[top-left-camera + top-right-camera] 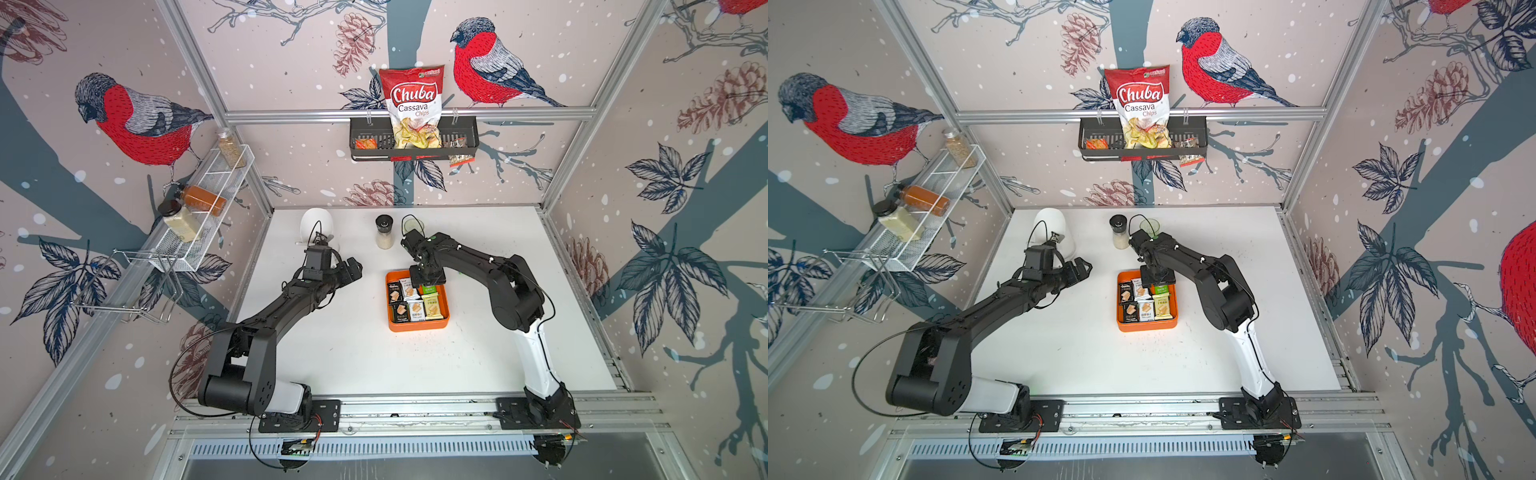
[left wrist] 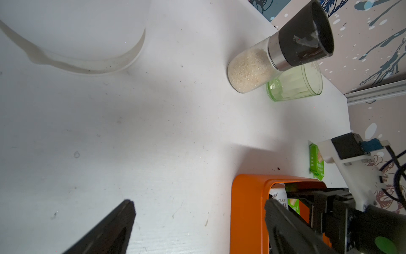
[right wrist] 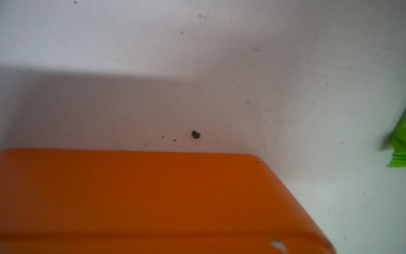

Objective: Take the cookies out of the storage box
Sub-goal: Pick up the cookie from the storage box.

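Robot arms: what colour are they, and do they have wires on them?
The left arm and the right arm are mostly black and chunky, each with one white section near its base. Thin black cables loop off them. The left gripper has black pointed fingers. A white camera bracket sits on the right wrist.

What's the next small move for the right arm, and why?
Probably lower the right end effector onto the green rectangular cookie packet beneath it in the shallow orange plastic tray, then close. It hangs over the tray's far row; another green packet lies out on the white table, more sit inside.
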{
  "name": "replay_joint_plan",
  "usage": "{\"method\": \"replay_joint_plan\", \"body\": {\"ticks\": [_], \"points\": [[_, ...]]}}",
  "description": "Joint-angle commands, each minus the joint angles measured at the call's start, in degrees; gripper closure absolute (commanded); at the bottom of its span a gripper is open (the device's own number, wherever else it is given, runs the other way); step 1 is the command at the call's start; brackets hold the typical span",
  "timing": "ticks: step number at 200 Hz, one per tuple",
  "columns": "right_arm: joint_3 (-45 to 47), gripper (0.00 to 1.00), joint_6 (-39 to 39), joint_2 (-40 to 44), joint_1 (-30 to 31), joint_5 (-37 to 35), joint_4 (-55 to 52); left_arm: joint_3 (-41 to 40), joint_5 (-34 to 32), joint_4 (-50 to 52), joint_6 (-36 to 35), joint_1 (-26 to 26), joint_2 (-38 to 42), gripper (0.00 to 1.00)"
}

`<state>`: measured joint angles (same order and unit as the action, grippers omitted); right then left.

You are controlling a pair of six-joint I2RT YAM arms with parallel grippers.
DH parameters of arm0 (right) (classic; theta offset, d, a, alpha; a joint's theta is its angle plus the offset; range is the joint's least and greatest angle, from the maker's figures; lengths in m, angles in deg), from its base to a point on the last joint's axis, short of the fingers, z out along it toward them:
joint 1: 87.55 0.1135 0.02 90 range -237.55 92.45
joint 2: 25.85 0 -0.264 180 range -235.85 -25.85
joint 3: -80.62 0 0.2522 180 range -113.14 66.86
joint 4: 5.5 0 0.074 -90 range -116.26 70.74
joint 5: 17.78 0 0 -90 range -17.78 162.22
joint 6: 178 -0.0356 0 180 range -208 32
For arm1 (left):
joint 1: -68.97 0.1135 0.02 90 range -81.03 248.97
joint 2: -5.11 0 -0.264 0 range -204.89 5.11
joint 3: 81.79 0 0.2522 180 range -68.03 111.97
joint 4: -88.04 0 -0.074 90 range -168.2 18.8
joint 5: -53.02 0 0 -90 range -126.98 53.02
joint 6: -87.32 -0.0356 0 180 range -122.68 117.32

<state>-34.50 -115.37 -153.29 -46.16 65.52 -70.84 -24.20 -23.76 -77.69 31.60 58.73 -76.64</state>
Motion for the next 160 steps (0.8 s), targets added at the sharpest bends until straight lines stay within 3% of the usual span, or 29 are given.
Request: {"method": "replay_joint_plan", "body": {"ticks": [1, 102, 160], "points": [[0.2, 0.35, -0.8, 0.6, -0.1, 1.7, 1.5, -0.3, -0.9, 0.0, 0.3, 0.1, 0.6, 0.04], [5.6, 0.33, -0.5, 1.3, -1.4, 1.5, 4.3, -1.4, -0.7, -0.6, 1.1, 0.1, 1.0, 0.04], [5.2, 0.53, -0.7, 1.6, -1.7, 1.0, 4.9, -1.2, -0.8, -0.5, 0.6, 0.2, 1.2, 0.04]]}}
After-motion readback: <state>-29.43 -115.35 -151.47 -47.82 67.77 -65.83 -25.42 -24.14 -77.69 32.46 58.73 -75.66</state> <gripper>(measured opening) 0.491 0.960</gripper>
